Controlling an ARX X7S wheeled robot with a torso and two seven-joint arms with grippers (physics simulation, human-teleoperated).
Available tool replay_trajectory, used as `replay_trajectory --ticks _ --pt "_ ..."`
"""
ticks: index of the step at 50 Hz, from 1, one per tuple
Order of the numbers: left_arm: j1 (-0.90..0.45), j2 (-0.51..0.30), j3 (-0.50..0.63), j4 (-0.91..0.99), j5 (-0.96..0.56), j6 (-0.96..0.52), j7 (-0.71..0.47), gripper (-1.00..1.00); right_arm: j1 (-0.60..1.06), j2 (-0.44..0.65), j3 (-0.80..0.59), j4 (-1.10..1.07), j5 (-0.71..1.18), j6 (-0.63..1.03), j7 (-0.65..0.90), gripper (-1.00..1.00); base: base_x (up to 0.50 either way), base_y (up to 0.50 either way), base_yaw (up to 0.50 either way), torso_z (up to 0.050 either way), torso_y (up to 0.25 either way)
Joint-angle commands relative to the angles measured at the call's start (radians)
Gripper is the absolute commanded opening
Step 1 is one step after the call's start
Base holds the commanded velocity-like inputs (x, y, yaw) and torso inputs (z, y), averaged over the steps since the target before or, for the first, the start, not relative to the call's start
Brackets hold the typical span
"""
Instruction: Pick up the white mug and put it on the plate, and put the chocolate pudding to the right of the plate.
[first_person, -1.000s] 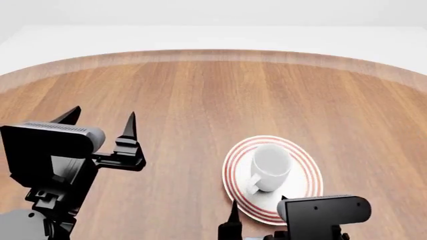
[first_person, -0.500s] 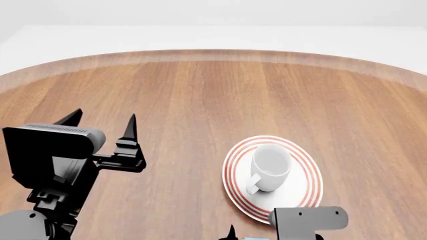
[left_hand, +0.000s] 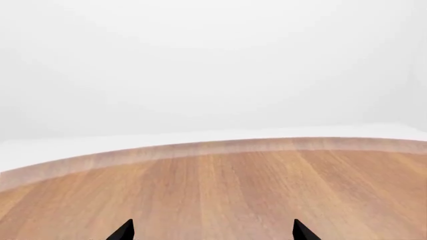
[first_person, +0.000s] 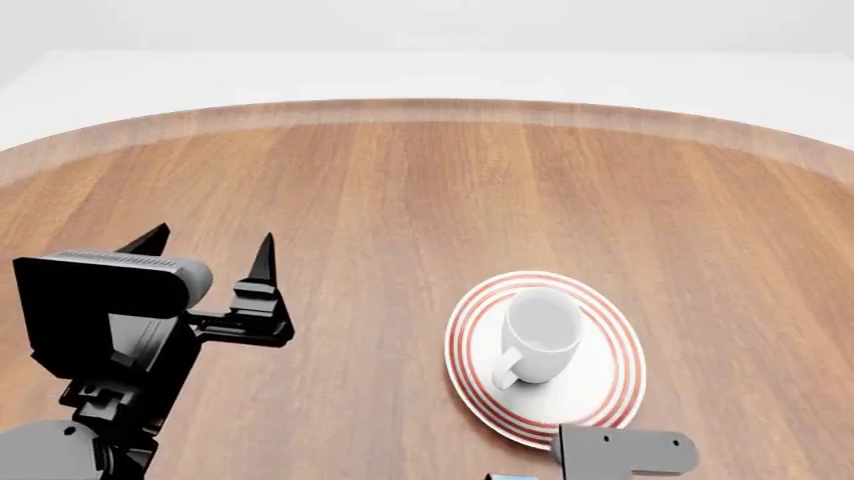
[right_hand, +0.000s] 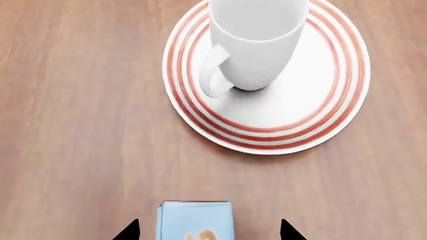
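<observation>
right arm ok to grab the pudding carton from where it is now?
Probably yes. The right gripper is open above the chocolate pudding, nothing between them. The plate and white mug sit apart, beyond it.

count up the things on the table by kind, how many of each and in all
white mug: 1
plate: 1
chocolate pudding: 1
total: 3

White mug (right_hand: 257, 37); red-ringed white plate (right_hand: 313, 125); light-blue pudding carton (right_hand: 195, 220); brown wood table (first_person: 400, 200).
</observation>
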Motion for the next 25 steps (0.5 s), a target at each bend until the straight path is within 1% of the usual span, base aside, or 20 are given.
replay_trajectory --ticks 1,14,25 --pt "0.009 -0.001 -0.002 -0.010 -0.006 0.010 0.007 1.00 -0.052 -0.032 0.011 0.029 -0.008 0.048 0.000 1.00 0.00 0.00 0.00 0.000 0.000" --pt "0.020 0.005 -0.002 -0.017 -0.002 0.018 0.005 1.00 -0.063 -0.072 0.016 0.031 -0.011 0.122 -0.001 1.00 0.00 0.00 0.00 0.000 0.000" --pt "0.027 0.007 -0.003 -0.025 -0.001 0.023 0.009 1.00 -0.093 -0.061 0.028 0.066 -0.023 0.106 -0.037 1.00 0.00 0.00 0.00 0.000 0.000"
